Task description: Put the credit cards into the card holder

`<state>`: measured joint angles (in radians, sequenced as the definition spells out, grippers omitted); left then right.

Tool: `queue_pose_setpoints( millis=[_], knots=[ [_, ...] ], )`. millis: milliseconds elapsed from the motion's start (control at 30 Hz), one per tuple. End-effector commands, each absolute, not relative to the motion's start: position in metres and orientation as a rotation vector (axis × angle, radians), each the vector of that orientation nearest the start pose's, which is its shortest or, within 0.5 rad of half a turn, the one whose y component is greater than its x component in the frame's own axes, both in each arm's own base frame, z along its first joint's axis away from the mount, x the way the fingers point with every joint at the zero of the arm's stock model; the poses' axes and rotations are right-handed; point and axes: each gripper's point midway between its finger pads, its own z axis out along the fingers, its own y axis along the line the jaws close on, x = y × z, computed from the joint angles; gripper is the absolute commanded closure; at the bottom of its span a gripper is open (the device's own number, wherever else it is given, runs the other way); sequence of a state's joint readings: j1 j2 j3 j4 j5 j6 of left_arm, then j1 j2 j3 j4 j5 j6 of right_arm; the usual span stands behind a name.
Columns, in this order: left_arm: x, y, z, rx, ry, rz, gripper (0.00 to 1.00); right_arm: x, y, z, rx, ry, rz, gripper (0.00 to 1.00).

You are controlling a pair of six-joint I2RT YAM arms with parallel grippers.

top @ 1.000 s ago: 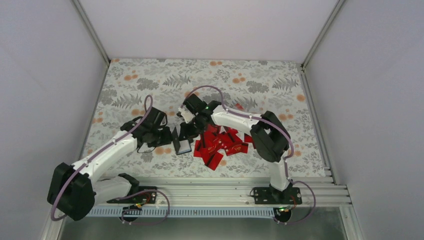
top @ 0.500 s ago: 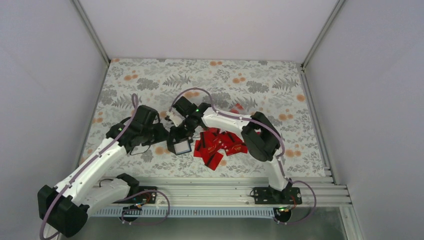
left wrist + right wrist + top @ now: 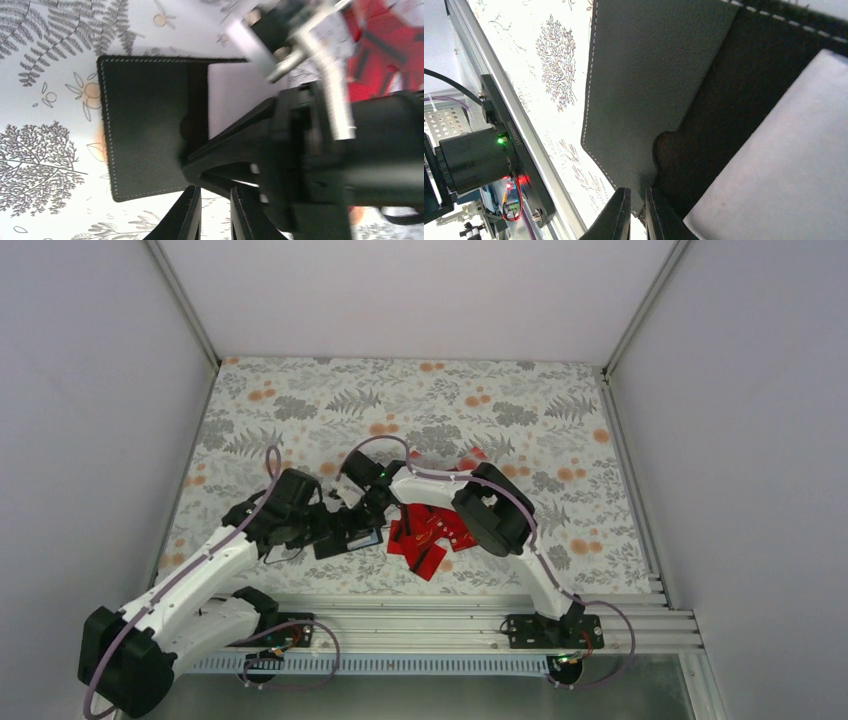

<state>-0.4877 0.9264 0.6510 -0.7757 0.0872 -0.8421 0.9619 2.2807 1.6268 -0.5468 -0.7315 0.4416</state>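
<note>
The black card holder (image 3: 343, 541) lies spread open on the flowered table, left of the pile of red credit cards (image 3: 436, 529). My right gripper (image 3: 368, 512) is slightly open at its near edge; in the right wrist view the stitched flap (image 3: 644, 75) runs down between the fingertips (image 3: 638, 196), with the grey pocket (image 3: 784, 165) beside it. My left gripper (image 3: 322, 526) hovers at the holder's left side. In the left wrist view the holder (image 3: 145, 130) lies just past my left gripper (image 3: 215, 192), whose jaws stand a narrow gap apart with only table between them. Red cards (image 3: 385, 45) show at the top right.
The right arm's black wrist (image 3: 320, 145) crowds the space directly beside my left fingers. An aluminium rail (image 3: 450, 615) runs along the near table edge, with the arm bases on it. White walls enclose the table on three sides.
The right arm has swung left and nearer, pushing the card holder's flap from a raised, half-folded pose down to lying open. The left gripper shifted left with it and its jaws narrowed.
</note>
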Motion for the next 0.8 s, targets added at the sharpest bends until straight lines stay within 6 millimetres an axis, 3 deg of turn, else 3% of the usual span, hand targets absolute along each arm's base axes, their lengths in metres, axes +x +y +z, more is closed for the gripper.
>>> queue_pose_setpoints(
  millis=[0, 267, 500, 600, 767],
  knots=[
    [0.204, -0.122, 0.082, -0.538, 2.719, -0.5, 0.85, 0.193, 0.481, 0.038, -1.013, 2.872, 1.263, 0.9],
    [0.206, -0.121, 0.047, -0.591, 2.785, -0.447, 0.92, 0.202, 0.473, 0.086, -1.026, 2.787, 1.246, 0.9],
    [0.204, -0.112, 0.029, -0.587, 2.826, -0.362, 0.96, 0.23, 0.442, 0.134, -0.875, 2.712, 1.093, 0.89],
    [0.202, -0.11, 0.024, -0.604, 2.835, -0.355, 0.96, 0.242, 0.421, 0.131, -0.771, 2.737, 0.987, 0.89],
    [0.194, -0.107, 0.014, -0.621, 2.863, -0.353, 0.97, 0.248, 0.403, 0.097, -0.706, 2.83, 0.846, 0.89]
  ],
)
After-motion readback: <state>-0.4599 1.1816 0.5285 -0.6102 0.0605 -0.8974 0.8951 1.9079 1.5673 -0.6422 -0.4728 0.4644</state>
